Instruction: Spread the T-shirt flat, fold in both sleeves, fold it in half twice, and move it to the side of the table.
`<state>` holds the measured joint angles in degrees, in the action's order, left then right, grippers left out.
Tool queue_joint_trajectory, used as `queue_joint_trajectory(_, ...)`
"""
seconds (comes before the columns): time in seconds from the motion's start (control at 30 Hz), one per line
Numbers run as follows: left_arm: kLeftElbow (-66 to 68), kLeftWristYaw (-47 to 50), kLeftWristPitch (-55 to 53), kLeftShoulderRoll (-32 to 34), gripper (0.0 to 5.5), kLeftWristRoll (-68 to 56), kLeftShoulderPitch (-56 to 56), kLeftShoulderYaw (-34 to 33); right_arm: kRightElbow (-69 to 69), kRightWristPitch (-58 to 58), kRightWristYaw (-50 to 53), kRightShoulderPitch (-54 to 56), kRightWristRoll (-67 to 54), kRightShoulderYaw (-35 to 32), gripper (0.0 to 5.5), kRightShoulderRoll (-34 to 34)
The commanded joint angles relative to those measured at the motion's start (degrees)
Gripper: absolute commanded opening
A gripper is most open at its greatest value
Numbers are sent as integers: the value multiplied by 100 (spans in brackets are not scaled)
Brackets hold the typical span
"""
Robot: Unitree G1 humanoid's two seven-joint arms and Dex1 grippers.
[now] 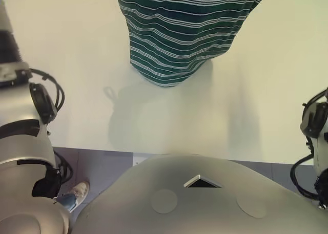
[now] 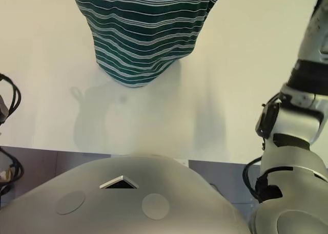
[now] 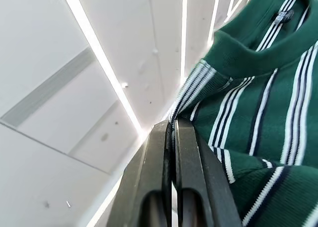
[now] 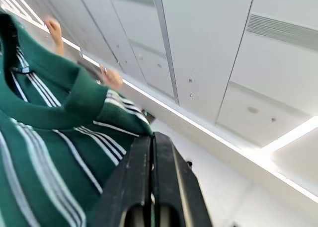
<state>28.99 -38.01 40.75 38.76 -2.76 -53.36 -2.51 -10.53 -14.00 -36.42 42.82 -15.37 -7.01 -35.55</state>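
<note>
Green T-shirt (image 1: 174, 34) with thin white stripes, hanging lengthwise at the top centre of the head views, upper part cut off by the frame's top edge. Fabric gathered and narrowing downward to a rounded lower hem just above mid-frame, slightly left of centre in the left eye view. Hem close over the white table (image 1: 246, 101); touching or just clear, impossible to tell. Pale tabletop spread across the upper two thirds of the frame on every side of the shirt, near edge running along the lower third, a strip of grey floor (image 1: 102, 165) below it at lower left.

Left gripper (image 3: 172, 123) seen from the wrist, rising from the bottom centre of the frame: two dark fingers (image 3: 156, 162) pressed together, clamped on a striped edge of the T-shirt beside the ribbed collar (image 3: 243, 50). Cloth across the right half of that frame, collar at upper right. Behind, at left and centre, white ceiling panels (image 3: 44, 53) crossed by bright light strips (image 3: 99, 63).

Right gripper (image 4: 151, 136) likewise at bottom centre of its wrist view, dark fingers (image 4: 171, 177) closed tight, pinching the shirt's edge at their tips. Green striped cloth banked across the left half of the frame, collar band (image 4: 74, 100) curving through left centre. Pale wall and ceiling panels (image 4: 208, 53) over the right and upper parts, a light strip (image 4: 293, 132) at the right edge.
</note>
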Motion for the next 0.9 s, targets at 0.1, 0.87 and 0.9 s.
queue_joint_trajectory(0.1,3134,1222,-521,-536,0,1480,-2174,723,-3361,-423,505,2327,1248,609,3,448)
queue_joint_trajectory(0.87,3591,1065,231,-1031,0,1332,-1062,685,-3583,-1690,-297,1173,1375,760,3,793)
queue_joint_trajectory(0.9,3249,879,422,-1010,0,1172,-704,665,-2967,-1601,-500,705,1232,783,3,720)
